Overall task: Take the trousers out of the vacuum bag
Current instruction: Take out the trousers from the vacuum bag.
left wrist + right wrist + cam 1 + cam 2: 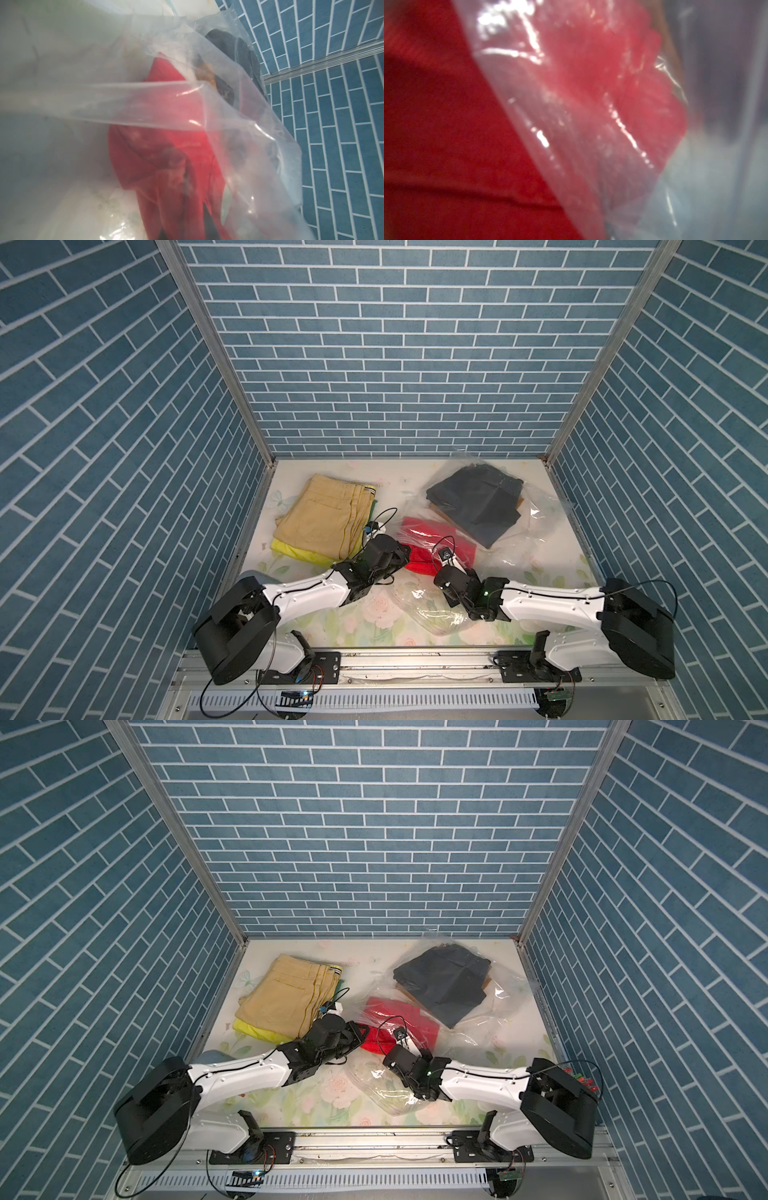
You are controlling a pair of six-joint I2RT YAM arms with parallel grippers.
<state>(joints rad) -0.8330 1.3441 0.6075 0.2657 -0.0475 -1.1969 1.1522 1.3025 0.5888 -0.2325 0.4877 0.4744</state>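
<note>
The clear vacuum bag (pixel 540 506) lies at the right of the table, its loose mouth spreading toward the front. Black trousers (pixel 473 497) rest inside it on a brown pair (pixel 441 511). Red trousers (pixel 419 531) lie at the mouth, half under the film. My left gripper (pixel 409 552) is shut on their bunched near end; in the left wrist view red cloth (pixel 166 145) gathers between its dark fingers (pixel 207 218). My right gripper (pixel 436 568) is beside them at the bag's edge. Its fingers are hidden; the film edge (pixel 591 145) over red cloth (pixel 446 124) runs to its jaws.
Beige trousers (pixel 324 514) lie stacked on a yellow pair (pixel 291 549) at the back left, outside the bag. Slack bag film (pixel 428 610) lies under my right wrist near the front. Blue brick walls and metal posts close in three sides.
</note>
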